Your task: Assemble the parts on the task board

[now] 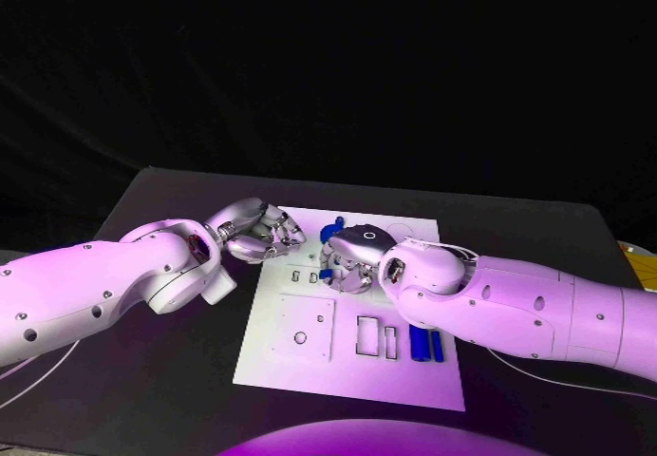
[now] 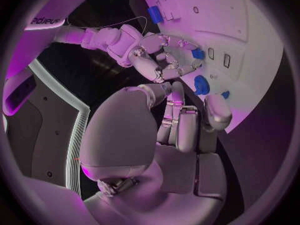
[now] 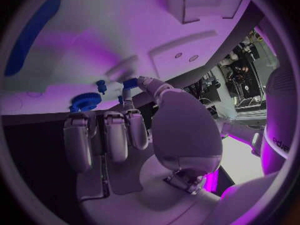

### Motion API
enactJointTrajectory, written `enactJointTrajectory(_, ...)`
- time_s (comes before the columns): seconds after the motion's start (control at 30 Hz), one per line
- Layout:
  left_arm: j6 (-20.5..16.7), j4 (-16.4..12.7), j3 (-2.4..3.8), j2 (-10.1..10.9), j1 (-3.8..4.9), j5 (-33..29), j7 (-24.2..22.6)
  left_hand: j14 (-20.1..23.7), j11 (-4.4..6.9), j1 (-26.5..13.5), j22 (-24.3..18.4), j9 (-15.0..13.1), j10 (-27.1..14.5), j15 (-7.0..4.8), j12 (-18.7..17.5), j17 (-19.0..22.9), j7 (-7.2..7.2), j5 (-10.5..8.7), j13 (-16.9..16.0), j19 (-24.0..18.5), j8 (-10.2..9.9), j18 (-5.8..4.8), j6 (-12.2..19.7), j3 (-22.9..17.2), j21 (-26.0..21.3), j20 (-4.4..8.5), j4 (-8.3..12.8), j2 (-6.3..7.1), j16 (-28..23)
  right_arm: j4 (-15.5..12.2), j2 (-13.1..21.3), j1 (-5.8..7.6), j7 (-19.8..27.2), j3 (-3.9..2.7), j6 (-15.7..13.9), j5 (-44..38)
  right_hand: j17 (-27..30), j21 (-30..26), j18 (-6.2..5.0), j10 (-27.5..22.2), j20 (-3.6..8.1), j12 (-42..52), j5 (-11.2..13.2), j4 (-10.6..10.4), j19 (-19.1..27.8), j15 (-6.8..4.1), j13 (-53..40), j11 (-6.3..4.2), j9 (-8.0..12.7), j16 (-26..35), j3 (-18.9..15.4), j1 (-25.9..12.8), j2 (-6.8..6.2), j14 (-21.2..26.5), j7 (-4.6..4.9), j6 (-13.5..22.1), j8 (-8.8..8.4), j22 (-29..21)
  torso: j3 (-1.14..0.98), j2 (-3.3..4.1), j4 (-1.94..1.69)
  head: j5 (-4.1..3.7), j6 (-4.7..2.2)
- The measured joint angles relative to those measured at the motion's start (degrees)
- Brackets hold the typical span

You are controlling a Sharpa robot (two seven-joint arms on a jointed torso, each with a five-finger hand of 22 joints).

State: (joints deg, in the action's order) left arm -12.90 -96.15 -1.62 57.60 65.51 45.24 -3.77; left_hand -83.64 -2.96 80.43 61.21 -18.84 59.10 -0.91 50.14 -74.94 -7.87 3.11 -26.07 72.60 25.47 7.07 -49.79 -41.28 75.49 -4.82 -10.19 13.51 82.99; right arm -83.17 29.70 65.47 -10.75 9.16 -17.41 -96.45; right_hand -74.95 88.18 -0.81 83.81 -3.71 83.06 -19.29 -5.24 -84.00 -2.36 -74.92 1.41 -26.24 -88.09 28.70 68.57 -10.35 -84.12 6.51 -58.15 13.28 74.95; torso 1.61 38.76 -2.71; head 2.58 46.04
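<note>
Two silver hands are seen over the white task board (image 1: 349, 380), which lies flat in the middle of the black table (image 1: 151, 380). On the left, the left hand (image 1: 257, 231) is held at the board's left edge, near its far end. Its fingers are curled in, and nothing is held in them. In the left wrist view, a round blue part (image 2: 201, 84) is seen on the board just past the left hand's fingertips (image 2: 218, 114); contact cannot be made out.

In the middle, slots and cut-out shapes are seen in the board. A raised square plate (image 1: 303, 325) with two small holes is set in its left half.

To the right, the right hand (image 1: 349, 258) is held low over the board's far half. A small blue part (image 2: 197, 53) is pinched in its fingertips, as shown in the left wrist view. The board's far middle is hidden under this hand. Two long blue parts (image 1: 427, 344) lie side by side near the board's right edge, partly covered by the right arm (image 1: 534, 309).
</note>
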Motion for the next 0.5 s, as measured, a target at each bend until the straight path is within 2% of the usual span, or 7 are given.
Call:
enactJointTrajectory(0.17,-0.45,0.02,0.00,-0.03,-0.01,-0.31,-0.03,0.00,0.00,0.00,0.05,0.00,0.00,0.00,0.00,0.00,0.00,0.00,0.00,0.00,0.00,0.00,0.00,0.00,0.00,0.00,0.00,0.00,0.00,0.20,-0.07,-0.19,-0.58,0.02,-0.01,-0.14,0.00,0.00,0.00,0.00,0.00,0.00,1.03,-0.15,0.00,0.00,0.00,0.00,-0.02,0.00,-0.16,-0.02,-0.02,0.00,-0.18,-0.17,-0.09,0.00,-0.01,0.01,-0.02,-0.01,0.10)
enactJointTrajectory(0.3,-0.65,0.06,0.00,-0.04,-0.01,-0.52,-0.03,0.00,0.00,-0.24,0.05,0.07,0.00,0.00,0.00,0.00,0.00,0.00,0.00,0.00,0.00,0.00,0.00,0.00,0.00,0.00,0.00,0.24,0.00,0.25,-0.14,-0.27,-0.90,0.01,-0.09,-0.24,0.01,-0.32,0.00,-0.21,0.00,-0.23,2.75,-0.65,0.00,0.00,0.00,0.21,-2.43,0.00,-0.66,-0.62,-0.62,0.00,-0.19,-0.18,-0.09,-0.01,-0.02,0.05,-0.01,0.04,0.14)
enactJointTrajectory(0.43,-0.76,0.10,0.00,-0.04,-0.01,-0.67,-0.03,0.00,0.00,-0.30,0.05,0.07,0.00,0.00,0.00,0.01,0.00,0.00,0.01,0.00,0.00,0.01,0.00,0.00,0.00,0.00,0.00,0.30,0.00,0.30,-0.17,-0.34,-1.12,-0.01,-0.16,-0.31,0.01,-0.57,0.00,-0.43,0.00,-0.46,4.78,-1.21,0.00,0.21,0.00,0.43,-2.45,0.00,-1.22,-1.02,-1.02,0.21,0.31,0.31,-0.53,-0.01,-0.05,0.05,0.00,0.05,0.21)
enactJointTrajectory(0.5,-0.80,0.14,0.00,-0.04,-0.01,-0.72,-0.03,0.00,0.00,-0.30,0.09,0.10,0.00,0.00,0.17,0.01,0.00,0.00,-0.01,0.03,-0.20,0.01,0.00,0.00,0.11,-0.03,0.00,0.30,0.00,0.31,-0.17,-0.36,-1.19,-0.01,-0.18,-0.32,0.01,-0.68,0.00,-0.54,-0.42,-0.50,5.40,-1.44,0.00,0.37,0.00,0.54,-2.28,0.00,-1.45,-1.16,-1.16,0.04,0.44,0.85,-0.94,-0.01,-0.05,0.05,0.00,0.05,0.25)
